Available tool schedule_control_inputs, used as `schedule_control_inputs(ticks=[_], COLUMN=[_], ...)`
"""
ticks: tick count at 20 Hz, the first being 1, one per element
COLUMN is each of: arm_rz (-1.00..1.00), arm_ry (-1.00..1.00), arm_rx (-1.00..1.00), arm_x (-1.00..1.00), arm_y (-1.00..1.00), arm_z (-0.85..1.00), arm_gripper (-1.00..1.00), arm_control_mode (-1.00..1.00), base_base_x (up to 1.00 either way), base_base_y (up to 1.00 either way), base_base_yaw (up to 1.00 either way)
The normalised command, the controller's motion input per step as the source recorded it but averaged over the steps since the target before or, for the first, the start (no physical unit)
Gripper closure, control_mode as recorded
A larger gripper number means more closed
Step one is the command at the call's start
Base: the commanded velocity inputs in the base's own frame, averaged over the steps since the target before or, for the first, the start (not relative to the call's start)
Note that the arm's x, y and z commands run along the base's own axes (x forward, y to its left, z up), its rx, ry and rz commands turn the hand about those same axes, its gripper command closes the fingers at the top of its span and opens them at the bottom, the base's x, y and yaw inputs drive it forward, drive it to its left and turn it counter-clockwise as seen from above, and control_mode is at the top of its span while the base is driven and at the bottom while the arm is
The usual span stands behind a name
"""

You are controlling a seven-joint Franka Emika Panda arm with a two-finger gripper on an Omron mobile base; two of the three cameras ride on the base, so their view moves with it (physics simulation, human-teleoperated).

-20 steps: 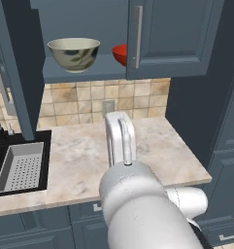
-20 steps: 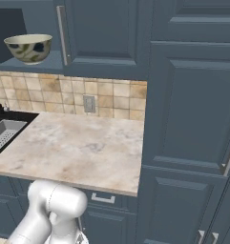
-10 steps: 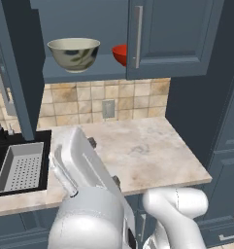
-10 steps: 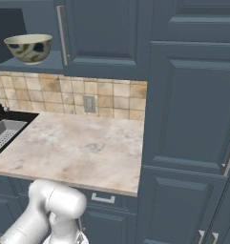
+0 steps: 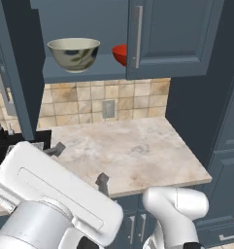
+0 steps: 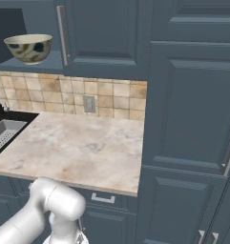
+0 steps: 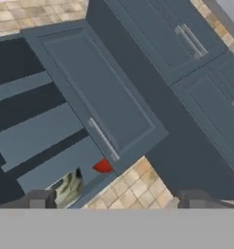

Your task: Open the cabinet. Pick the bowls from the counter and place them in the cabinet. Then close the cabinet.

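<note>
The deep cream-white bowl with dark marks [image 5: 74, 53] and the shiny red bowl [image 5: 120, 54] sat side by side on the shelf inside the dark blue-grey wall cabinet [image 5: 172, 39]. One cabinet door stood open. The two-finger gripper [image 7: 116, 199] was spread wide and held nothing, raised in front of the beige stone counter [image 5: 133, 148].

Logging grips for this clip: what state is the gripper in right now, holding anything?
Gripper: jaws open, holding nothing; it faces the cabinet from a distance.
</note>
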Motion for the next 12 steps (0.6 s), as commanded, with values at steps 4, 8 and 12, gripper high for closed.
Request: schedule_control_inputs(ticks=[4,8,12], arm_rz=[-0.04,0.00,0.00], arm_ry=[0.01,0.12,0.10], arm_rx=[-0.57,-0.53,-0.46], arm_x=[0.18,0.52,0.49], arm_y=[0.18,0.47,0.39], arm_z=[0.00,0.00,0.00], arm_gripper=[-1.00,-1.00,-1.00], arm_control_mode=[-1.00,-1.00,-1.00], base_base_x=[0.00,0.00,0.00], base_base_y=[0.00,0.00,0.00], base_base_yaw=[0.00,0.00,0.00])
